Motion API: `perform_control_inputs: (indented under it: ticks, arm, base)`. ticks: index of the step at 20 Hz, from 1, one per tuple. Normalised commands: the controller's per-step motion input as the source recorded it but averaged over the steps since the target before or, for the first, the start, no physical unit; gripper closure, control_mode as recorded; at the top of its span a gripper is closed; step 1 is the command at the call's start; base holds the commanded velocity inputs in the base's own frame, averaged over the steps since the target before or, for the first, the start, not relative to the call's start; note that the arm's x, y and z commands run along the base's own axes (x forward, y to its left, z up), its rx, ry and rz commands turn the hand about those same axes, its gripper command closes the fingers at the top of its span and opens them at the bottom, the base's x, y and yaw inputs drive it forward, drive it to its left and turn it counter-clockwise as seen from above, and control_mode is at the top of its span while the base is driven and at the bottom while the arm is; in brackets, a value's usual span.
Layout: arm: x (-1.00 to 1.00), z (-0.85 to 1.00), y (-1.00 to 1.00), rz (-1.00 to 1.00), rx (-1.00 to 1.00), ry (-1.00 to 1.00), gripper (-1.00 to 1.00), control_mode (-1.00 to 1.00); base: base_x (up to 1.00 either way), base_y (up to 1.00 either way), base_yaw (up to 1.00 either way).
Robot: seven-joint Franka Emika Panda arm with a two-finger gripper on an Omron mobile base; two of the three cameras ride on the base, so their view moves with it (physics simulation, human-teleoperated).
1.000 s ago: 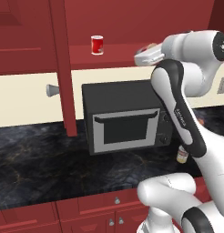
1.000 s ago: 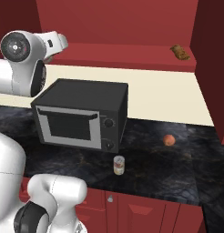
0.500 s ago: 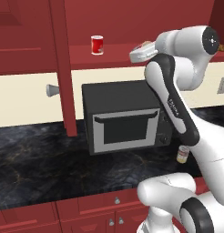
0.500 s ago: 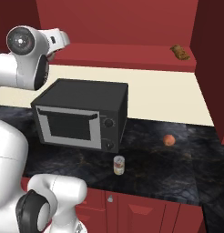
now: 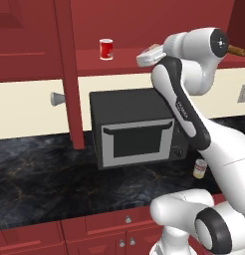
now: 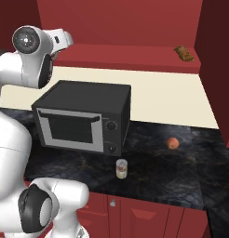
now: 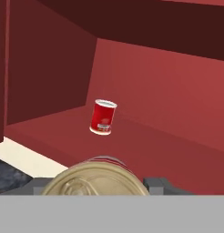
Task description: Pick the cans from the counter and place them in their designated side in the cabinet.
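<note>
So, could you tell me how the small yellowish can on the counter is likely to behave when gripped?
The yellowish can looks like a rigid tin, so it should hold its shape. Standing upright on the counter, small and narrow, it may tip if nudged sideways. Once on its side, it would probably roll.

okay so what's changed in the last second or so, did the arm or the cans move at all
The arm drew its gripper further left along the cabinet shelf, toward the red can standing there, still shut on a gold-topped can. The red can, microwave and yellowish-olive can on the counter stayed put.
</note>
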Motion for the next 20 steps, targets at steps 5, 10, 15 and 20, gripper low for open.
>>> perform_control_inputs:
  ticks: [5,10,15,20]
  arm:
    - [0.27,-0.03,0.04,0.0,0.0,0.02,1.0,-1.0]
    - [0.26,-0.07,0.01,0.0,0.0,0.04,1.0,-1.0]
    - [0.26,-0.06,0.03,0.0,0.0,0.03,1.0,-1.0]
    - [0.26,-0.04,0.05,0.0,0.0,0.02,1.0,-1.0]
  base:
    - [0.0,0.0,0.0]
    - [0.0,0.0,0.0]
    - [0.0,0.0,0.0]
    - [0.0,0.0,0.0]
